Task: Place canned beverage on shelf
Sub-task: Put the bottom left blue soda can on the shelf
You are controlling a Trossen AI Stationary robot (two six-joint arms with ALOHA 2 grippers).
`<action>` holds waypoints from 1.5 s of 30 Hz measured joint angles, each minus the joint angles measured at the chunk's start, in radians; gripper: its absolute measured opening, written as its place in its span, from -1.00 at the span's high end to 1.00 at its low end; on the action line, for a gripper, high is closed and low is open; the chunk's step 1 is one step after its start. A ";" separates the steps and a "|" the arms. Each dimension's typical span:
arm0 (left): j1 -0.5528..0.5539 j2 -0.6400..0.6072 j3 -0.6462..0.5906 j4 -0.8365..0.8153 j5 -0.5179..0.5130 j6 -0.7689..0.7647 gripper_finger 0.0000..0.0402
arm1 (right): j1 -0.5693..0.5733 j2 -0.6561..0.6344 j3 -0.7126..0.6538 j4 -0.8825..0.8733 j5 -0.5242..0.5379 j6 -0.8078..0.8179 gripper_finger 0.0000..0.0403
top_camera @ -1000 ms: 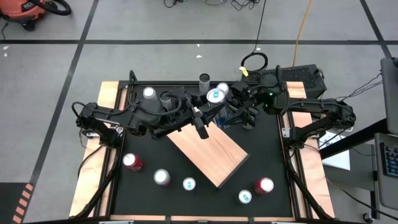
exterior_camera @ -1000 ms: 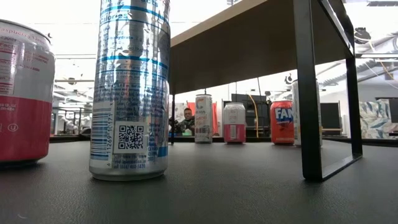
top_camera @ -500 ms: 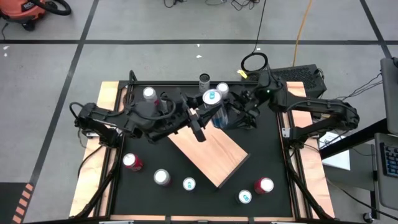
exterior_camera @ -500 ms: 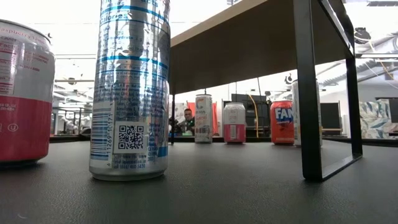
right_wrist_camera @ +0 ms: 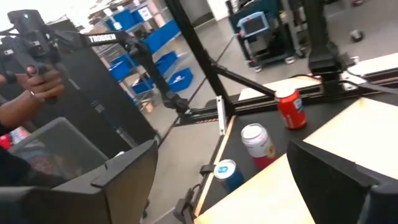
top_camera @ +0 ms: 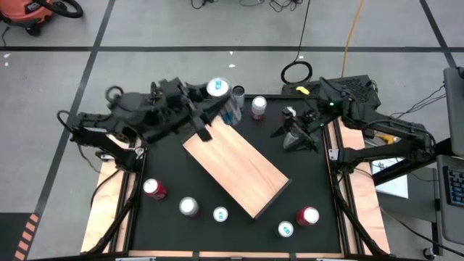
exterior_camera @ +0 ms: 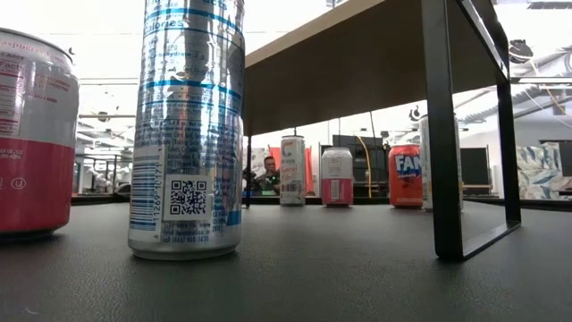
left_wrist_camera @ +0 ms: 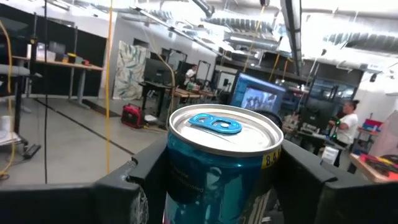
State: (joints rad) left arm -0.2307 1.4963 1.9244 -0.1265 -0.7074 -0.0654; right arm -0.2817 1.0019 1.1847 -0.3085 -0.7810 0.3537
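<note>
- The left gripper [top_camera: 217, 109], at the table's far edge, had its jaws clamped on a teal canned beverage [left_wrist_camera: 219, 163] with a blue tab, held aloft just beyond the shelf's far corner.
- The shelf [top_camera: 235, 167], a pale wooden slab, lay diagonally mid-table, bare.
- The right gripper [top_camera: 293, 134] hung over the far right of the table, jaws wide and empty.
- Carrying appeared under way; next the can wanted lowering upright onto the table.
- "Fanta" was partly legible on an orange can [exterior_camera: 406, 176] in the low view.
</note>
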 joint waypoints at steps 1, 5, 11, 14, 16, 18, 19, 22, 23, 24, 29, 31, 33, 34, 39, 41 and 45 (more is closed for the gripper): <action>0.008 -0.008 0.000 -0.008 0.001 0.000 -0.08 | 0.000 -0.013 0.000 -0.012 0.016 0.000 -0.66; 0.036 -0.027 0.000 -0.068 0.027 0.003 -0.08 | 0.000 -0.058 0.000 -0.030 0.059 0.000 -0.66; 0.080 -0.035 0.000 -0.112 0.100 0.036 -0.08 | 0.000 -0.103 0.000 -0.035 0.111 0.019 -0.66; 0.109 -0.037 0.000 -0.114 0.134 0.046 -0.08 | 0.000 -0.113 0.000 -0.037 0.130 0.023 -0.66; 0.125 -0.041 0.000 -0.137 0.134 0.047 -0.08 | 0.000 -0.116 0.000 -0.041 0.130 0.025 -0.66; 0.140 -0.043 0.000 -0.148 0.133 0.047 -0.08 | 0.000 -0.116 0.001 -0.046 0.130 0.026 -0.66; 0.146 -0.048 0.000 -0.163 0.130 0.047 -0.08 | 0.000 -0.116 0.001 -0.049 0.130 0.027 -0.66; 0.159 -0.063 -0.006 -0.210 0.123 0.025 -0.08 | 0.000 -0.116 0.001 -0.060 0.130 0.035 -0.66; 0.161 -0.073 -0.016 -0.214 0.119 0.018 -0.08 | 0.000 -0.116 0.001 -0.065 0.130 0.038 -0.66; 0.161 -0.084 -0.033 -0.229 0.106 0.011 -0.08 | 0.000 -0.116 0.001 -0.071 0.130 0.039 -0.66; 0.163 -0.138 -0.191 -0.206 0.074 -0.035 -0.08 | 0.000 -0.116 0.001 -0.088 0.130 0.046 -0.66; 0.170 -0.160 -0.283 -0.125 0.071 -0.056 -0.08 | 0.000 -0.116 0.001 -0.088 0.130 0.052 -0.66; 0.176 -0.187 -0.386 -0.040 0.070 -0.059 -0.08 | 0.000 -0.116 0.001 -0.088 0.130 0.057 -0.66; 0.180 -0.200 -0.437 0.019 0.068 -0.060 -0.08 | 0.000 -0.116 0.001 -0.088 0.130 0.062 -0.66; 0.199 -0.248 -0.697 0.278 0.061 -0.116 -0.08 | 0.000 -0.116 0.001 -0.087 0.130 0.079 -0.66; 0.200 -0.253 -0.778 0.377 0.047 -0.132 -0.08 | 0.000 -0.116 0.001 -0.088 0.130 0.080 -0.66; 0.198 -0.254 -0.865 0.461 0.018 -0.139 -0.08 | 0.000 -0.116 0.001 -0.090 0.130 0.080 -0.66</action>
State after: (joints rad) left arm -0.0322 1.2419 1.0598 0.3344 -0.6899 -0.2043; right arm -0.2813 0.8860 1.1858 -0.3981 -0.6505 0.4335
